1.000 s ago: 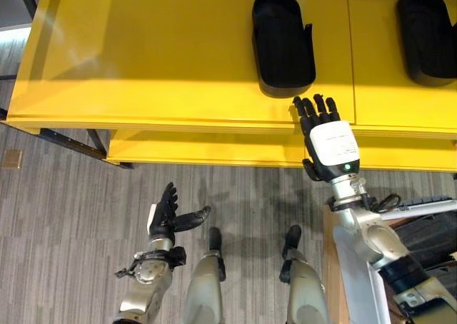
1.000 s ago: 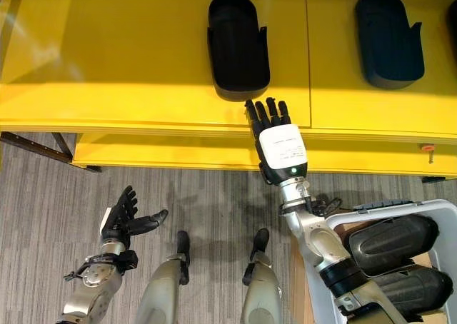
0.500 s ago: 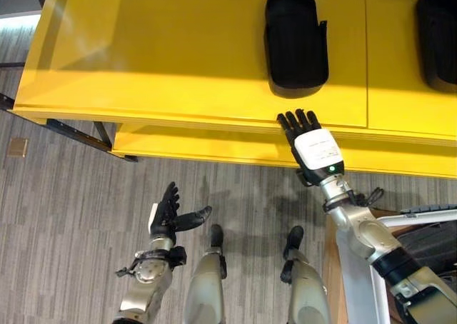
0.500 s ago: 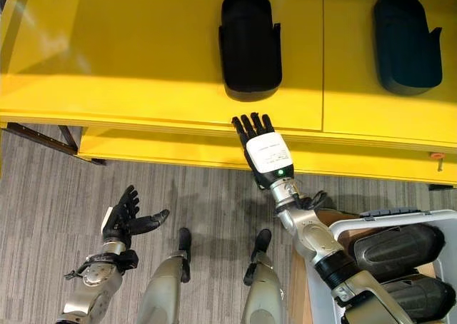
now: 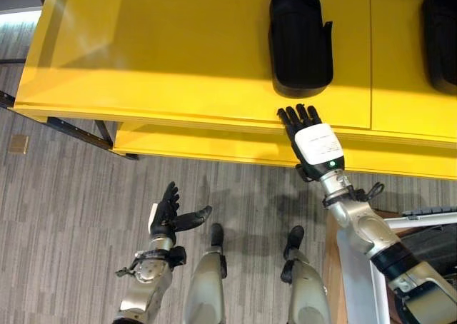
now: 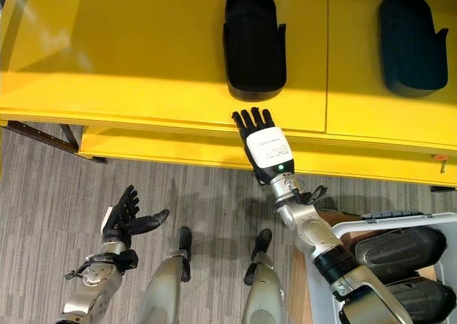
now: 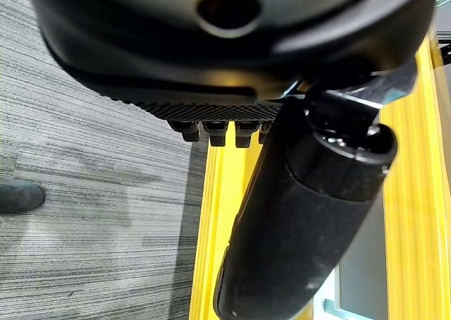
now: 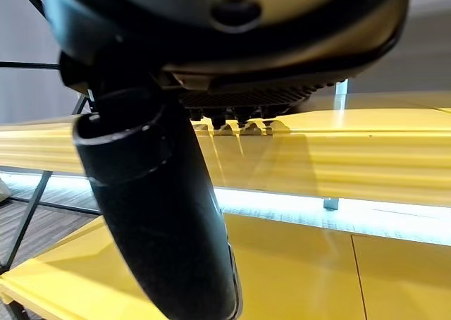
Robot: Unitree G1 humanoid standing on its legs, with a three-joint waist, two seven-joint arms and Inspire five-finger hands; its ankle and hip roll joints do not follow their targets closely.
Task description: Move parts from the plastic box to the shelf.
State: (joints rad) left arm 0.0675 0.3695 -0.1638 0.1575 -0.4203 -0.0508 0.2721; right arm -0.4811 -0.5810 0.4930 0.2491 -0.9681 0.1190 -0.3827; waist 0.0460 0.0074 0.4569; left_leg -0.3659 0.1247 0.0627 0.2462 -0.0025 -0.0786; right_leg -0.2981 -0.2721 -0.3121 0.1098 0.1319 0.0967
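Reaching over the yellow shelf [image 6: 143,60] edge, the right hand [image 6: 265,147] holds nothing, fingers [image 6: 248,120] straight and apart, just below a black part [image 6: 254,42]. Two more parts [image 6: 400,263] lie in the plastic box [image 6: 325,310]. Left hand [image 6: 123,217] hangs spread over the floor [image 6: 43,195].

Grey striped carpet floor [image 5: 64,195] under dark metal frame legs [image 5: 78,128].

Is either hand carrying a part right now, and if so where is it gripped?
Nothing is held. The right hand is open with straight fingers at the yellow shelf's front edge, below a black part; the left hand is open over the floor.
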